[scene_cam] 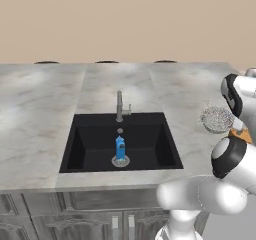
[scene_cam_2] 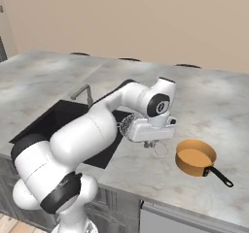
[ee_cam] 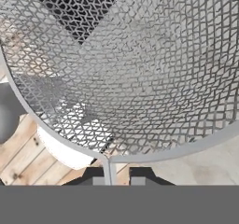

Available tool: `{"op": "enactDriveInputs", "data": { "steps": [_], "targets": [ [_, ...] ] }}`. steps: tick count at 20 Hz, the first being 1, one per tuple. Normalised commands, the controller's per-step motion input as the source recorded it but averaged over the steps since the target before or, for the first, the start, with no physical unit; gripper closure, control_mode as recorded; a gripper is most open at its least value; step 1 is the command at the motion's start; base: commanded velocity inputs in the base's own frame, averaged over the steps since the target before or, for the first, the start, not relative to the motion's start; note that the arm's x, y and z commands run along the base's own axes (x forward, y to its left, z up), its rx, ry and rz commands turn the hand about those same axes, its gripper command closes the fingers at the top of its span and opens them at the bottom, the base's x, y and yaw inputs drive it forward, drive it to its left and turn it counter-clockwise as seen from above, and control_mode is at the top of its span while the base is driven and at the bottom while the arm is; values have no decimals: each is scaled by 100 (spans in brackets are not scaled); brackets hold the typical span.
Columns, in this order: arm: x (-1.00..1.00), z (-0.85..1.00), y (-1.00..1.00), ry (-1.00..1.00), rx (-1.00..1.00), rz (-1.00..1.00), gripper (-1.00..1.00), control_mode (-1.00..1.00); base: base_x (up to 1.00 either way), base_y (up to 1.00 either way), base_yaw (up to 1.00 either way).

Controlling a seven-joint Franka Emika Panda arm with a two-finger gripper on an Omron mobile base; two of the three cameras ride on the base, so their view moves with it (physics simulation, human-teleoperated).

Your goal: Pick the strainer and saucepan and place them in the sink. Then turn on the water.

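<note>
The strainer point(ee_cam: 140, 59) is gripped by the claw point(ee_cam: 117, 180): in the hand view its thin wire handle is seen running down between the two dark fingertips, which are clenched on it, and the mesh bowl spreads across the picture above them. In the right base view the strainer point(scene_cam_2: 127, 126) is seen lifted clear of the grey marble desk point(scene_cam_2: 204, 106), tipped on its side at the end of the arm, beside the near right corner of the sink point(scene_cam_2: 48, 123). In the left base view the mesh bowl point(scene_cam: 217, 119) is seen to the right of the sink point(scene_cam: 150, 134), over the desk point(scene_cam: 40, 119), partly covered by the arm. The saucepan point(scene_cam_2: 195, 158) is set upright on the desk just to the right of the claw, apart from it, its dark handle pointed toward the front right edge. A small blue bottle point(scene_cam: 120, 147) is seen standing in the black basin, at the round metal drain point(scene_cam: 120, 160). The faucet point(scene_cam: 120, 106) is mounted behind the basin at its middle. Grey panelled cabinet fronts point(scene_cam: 65, 219) are seen under the desk.
</note>
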Motion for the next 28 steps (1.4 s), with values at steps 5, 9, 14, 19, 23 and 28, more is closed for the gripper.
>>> {"op": "enactDriveInputs", "data": {
  "steps": [5,9,14,19,23,28],
  "targets": [
    [1,0,83,2,-1,2,100,-100,0,0,0],
    [0,-6,90,1,0,9,100,-100,0,0,0],
    [16,-5,60,0,1,21,100,-100,0,0,0],
    [34,-18,39,0,6,29,100,-100,0,0,0],
    [7,-9,18,3,11,20,100,-100,0,0,0],
    [7,-5,34,7,11,12,100,-100,0,0,0]
  ]
}}
